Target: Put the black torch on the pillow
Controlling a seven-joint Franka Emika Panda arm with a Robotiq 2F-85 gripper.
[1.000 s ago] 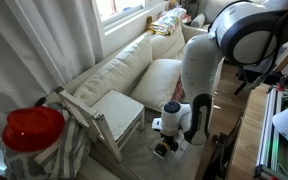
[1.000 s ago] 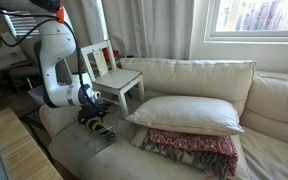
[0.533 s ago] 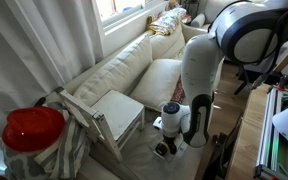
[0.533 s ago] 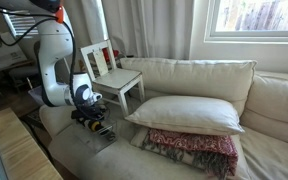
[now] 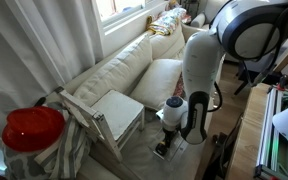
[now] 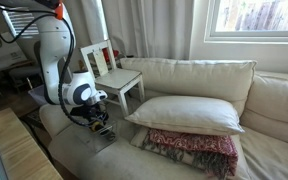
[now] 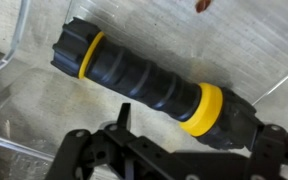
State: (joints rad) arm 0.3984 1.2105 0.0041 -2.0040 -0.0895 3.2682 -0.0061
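The black torch [image 7: 149, 85], ribbed with two yellow rings, lies on its side in a clear plastic tray [image 7: 254, 50] on the sofa seat. My gripper [image 7: 199, 128] hangs just above it, open, with its dark fingers [image 7: 122, 115] either side of the torch's right end and not touching it. In both exterior views the gripper [image 5: 167, 140] [image 6: 97, 118] points down at the tray near the seat's front edge. The cream-white pillow [image 6: 184, 112] [image 5: 159, 78] lies flat on the sofa seat beyond the arm.
A red-patterned blanket [image 6: 194, 150] lies folded under the pillow. A white wooden chair [image 6: 119, 80] [image 5: 114, 115] stands on the sofa seat. A red round object [image 5: 32, 128] sits near the camera. The sofa back [image 6: 194, 75] runs under the window.
The wrist has turned and risen slightly above the tray. The jaws stay open and the torch has not moved.
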